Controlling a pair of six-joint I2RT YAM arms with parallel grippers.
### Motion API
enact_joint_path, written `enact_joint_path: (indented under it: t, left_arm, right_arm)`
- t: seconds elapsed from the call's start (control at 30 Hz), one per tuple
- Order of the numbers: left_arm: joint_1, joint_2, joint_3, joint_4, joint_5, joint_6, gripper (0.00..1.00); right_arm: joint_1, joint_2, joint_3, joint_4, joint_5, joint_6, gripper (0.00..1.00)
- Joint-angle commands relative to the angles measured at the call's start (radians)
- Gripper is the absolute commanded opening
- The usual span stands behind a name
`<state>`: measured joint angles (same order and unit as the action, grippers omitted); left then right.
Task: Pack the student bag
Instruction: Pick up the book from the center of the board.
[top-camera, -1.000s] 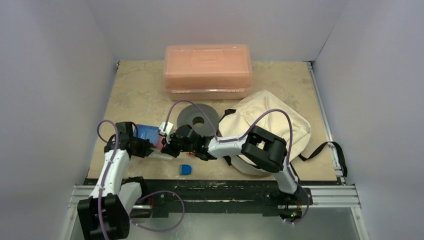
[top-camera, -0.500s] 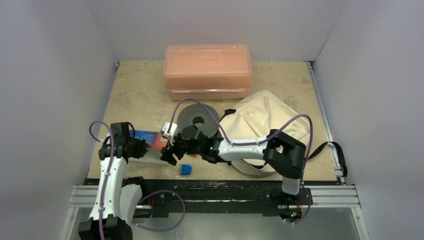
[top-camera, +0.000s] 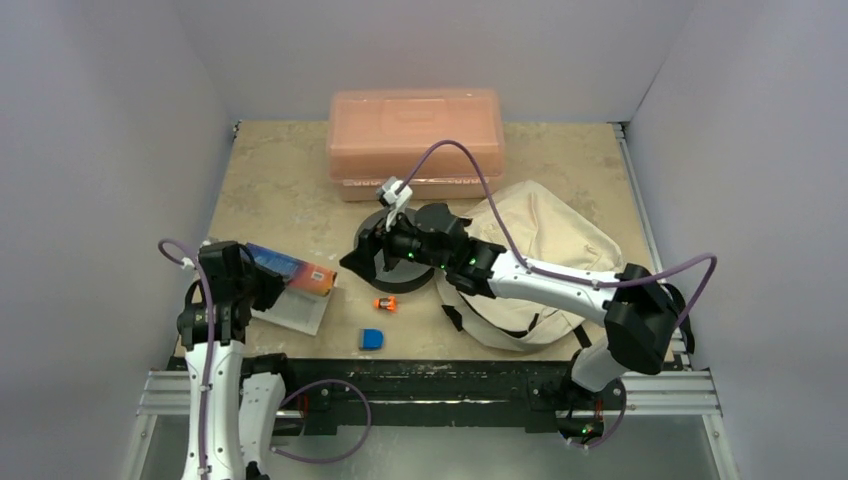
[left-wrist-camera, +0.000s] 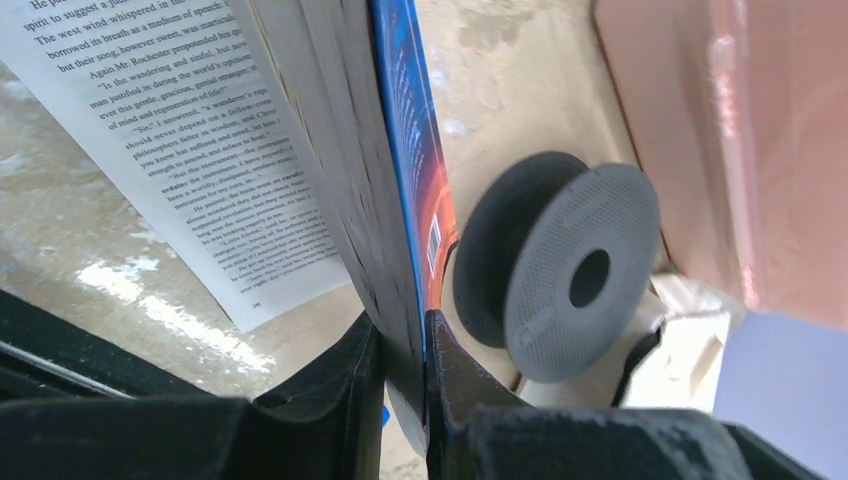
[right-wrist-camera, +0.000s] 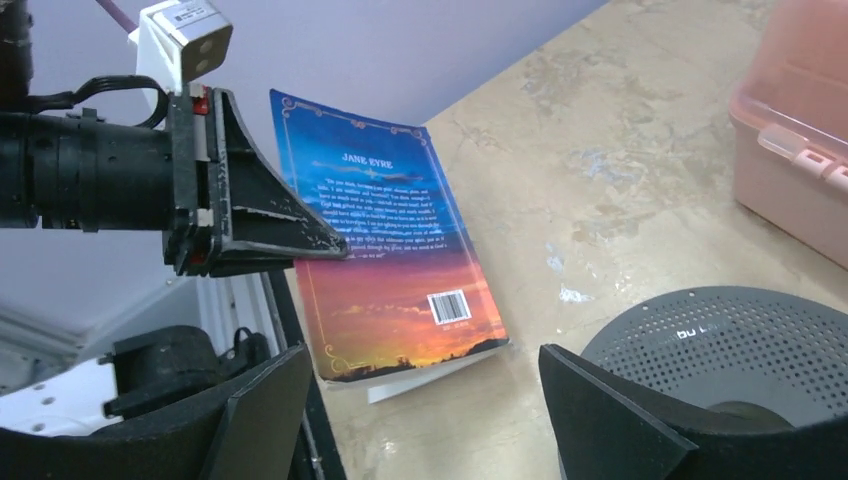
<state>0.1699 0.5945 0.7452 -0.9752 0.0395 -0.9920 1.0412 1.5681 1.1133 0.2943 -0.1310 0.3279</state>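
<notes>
One table (top-camera: 270, 170), tan stone-look top, pale walls on three sides.

Two arms.
- Left gripper (left-wrist-camera: 402, 345): clenched on the book's near edge, cover and a block of pages pinched between the fingers.
- Right gripper (right-wrist-camera: 425, 400): released, jaws spread wide, nothing between them. It hovers over the grey disc and faces the book.

One salmon-pink plastic box (top-camera: 415, 140), lid closed, at the back of the table.

One student bag (top-camera: 545, 225): cream fabric, slumped flat on the right half of the table, in front of the box's right end. The right arm's forearm crosses over it. A black strap trails toward the right rail.

One book (right-wrist-camera: 400, 270), blue-and-orange back cover with a barcode. It is tilted at front left, loose printed pages splaying down onto the table.

One grey disc (left-wrist-camera: 545, 300), perforated face with a centre hole, just beside the bag's left side.

One small blue object (top-camera: 371, 339) near the front edge.

One smaller orange object (top-camera: 386, 302), between it and the disc.
</notes>
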Motion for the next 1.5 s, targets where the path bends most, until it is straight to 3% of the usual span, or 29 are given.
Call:
enact_joint_path:
  t: [0.0,0.47,0.73,0.97,1.03,1.2,1.3,1.43,1.47]
  left_arm:
    - [0.005,-0.003,0.154,0.203,0.161,0.128,0.0]
    - [-0.034,-0.012,0.39,0.421,0.632,0.316,0.0]
    - [-0.113,-0.001,0.345,0.6,0.836,0.233,0.0]
    - [-0.159,0.029,0.276,0.703,0.923,0.195,0.0]
    - [-0.161,0.044,0.259,0.717,0.936,0.189,0.0]
    - [-0.161,0.062,0.241,0.711,0.945,0.209,0.0]
    - [-0.162,0.068,0.232,0.704,0.943,0.218,0.0]
    - [-0.161,0.069,0.22,0.68,0.937,0.254,0.0]
    - [-0.161,0.07,0.217,0.665,0.937,0.283,0.0]
  right_arm:
    - [-0.053,-0.061,0.052,-0.086,-0.071,0.106,0.88]
    - [-0.25,-0.163,0.046,-0.109,-0.308,0.304,0.96]
    - [-0.302,-0.129,-0.059,0.17,-0.541,0.535,0.97]
    - [-0.302,-0.084,-0.193,0.592,-0.707,0.786,0.9]
    - [-0.303,-0.081,-0.215,0.65,-0.717,0.832,0.83]
    - [-0.303,-0.094,-0.237,0.666,-0.711,0.858,0.56]
    - [-0.302,-0.102,-0.239,0.671,-0.708,0.865,0.37]
    - [-0.303,-0.118,-0.238,0.662,-0.687,0.857,0.03]
    - [-0.303,-0.124,-0.235,0.655,-0.68,0.849,0.0]
